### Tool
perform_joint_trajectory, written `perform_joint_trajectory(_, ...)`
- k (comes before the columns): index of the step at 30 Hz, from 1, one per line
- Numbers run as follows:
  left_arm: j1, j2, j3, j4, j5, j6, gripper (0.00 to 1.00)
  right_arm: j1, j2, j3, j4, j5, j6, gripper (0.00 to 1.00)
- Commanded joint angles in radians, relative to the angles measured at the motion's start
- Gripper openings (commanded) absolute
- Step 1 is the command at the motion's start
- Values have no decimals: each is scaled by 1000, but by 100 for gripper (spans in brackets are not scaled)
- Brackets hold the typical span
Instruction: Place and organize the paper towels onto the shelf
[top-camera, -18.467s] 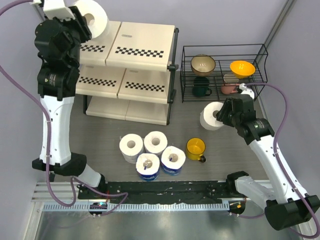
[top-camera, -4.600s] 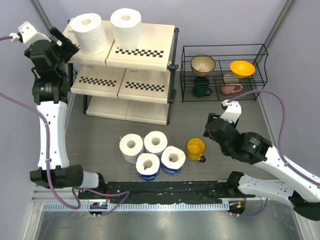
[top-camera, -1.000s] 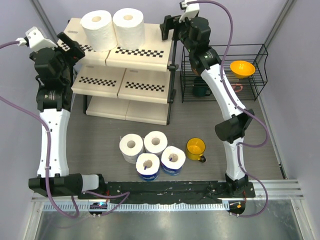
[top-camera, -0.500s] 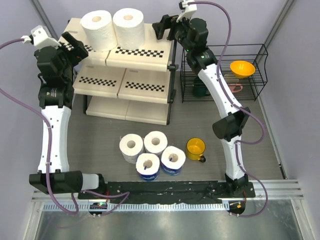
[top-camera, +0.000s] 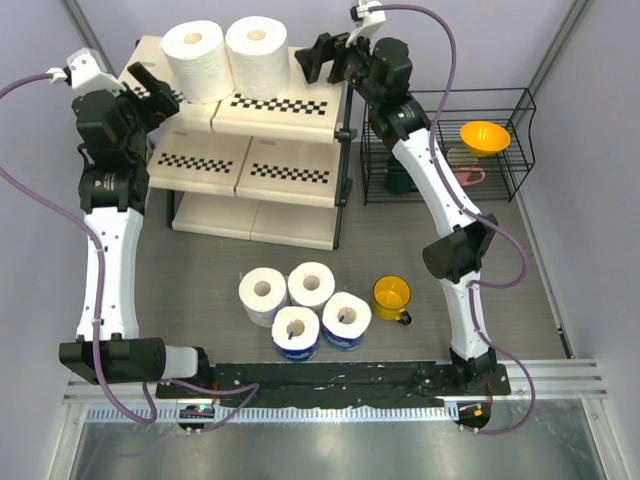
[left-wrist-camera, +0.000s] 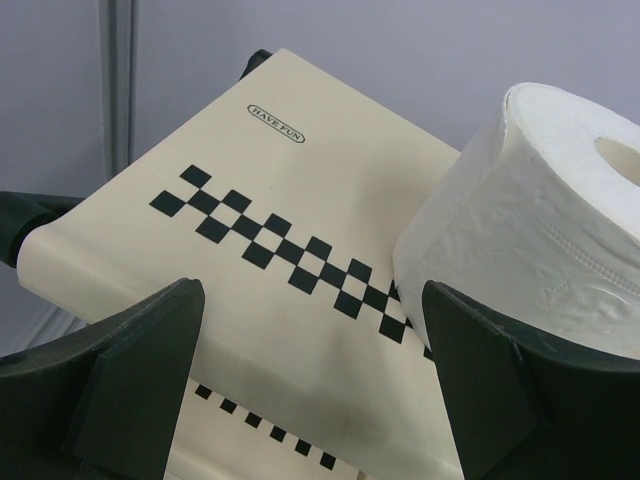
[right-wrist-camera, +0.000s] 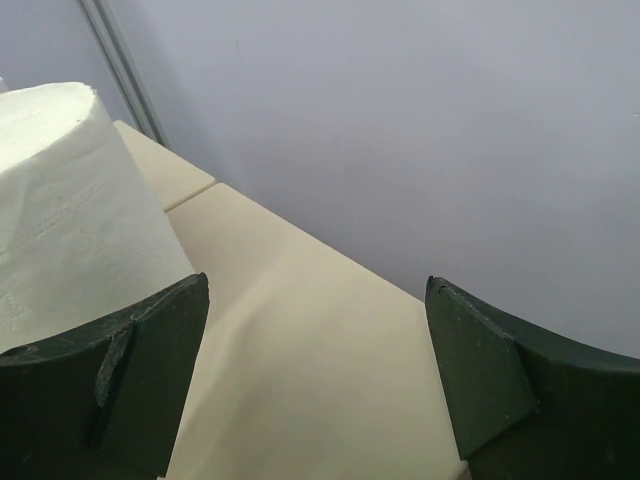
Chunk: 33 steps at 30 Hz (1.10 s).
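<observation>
Top external: four paper towels lower centre look light and squishy, so I'd pinch gently across the sides. Both jaws spread, empty.

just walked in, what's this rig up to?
Two arms are loading the checkered shelf with paper towels. Two bare white rolls stand side by side on its top tier. Four more rolls, two in blue wrappers, sit clustered on the table by a yellow mug. The left arm and right arm reach up to that tier, one at each side of the pair, jaws open and empty.
</observation>
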Motion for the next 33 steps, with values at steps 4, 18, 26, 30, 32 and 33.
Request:
perform_joint_trajectory(4, 7, -4, 25, 42, 19, 11, 96, 63, -6, 40, -32, -2, -95, 95)
perform_joint_trajectory(18, 7, 2, 25, 37, 30, 13, 96, 98, -24, 23, -56, 12, -137, 95)
perform_joint_trajectory(26, 5, 49, 45, 49, 56, -4, 96, 99, -58, -18, -59, -14, -148, 95)
perform_joint_trajectory(30, 5, 85, 63, 48, 73, -17, 96, 102, -70, -30, -63, -33, -151, 95)
perform_joint_trajectory(32, 7, 94, 68, 52, 79, -18, 95, 104, -82, -46, -61, -36, -155, 95)
perform_joint_trajectory(33, 7, 99, 71, 49, 79, -20, 95, 106, -87, -49, -63, -36, -158, 95)
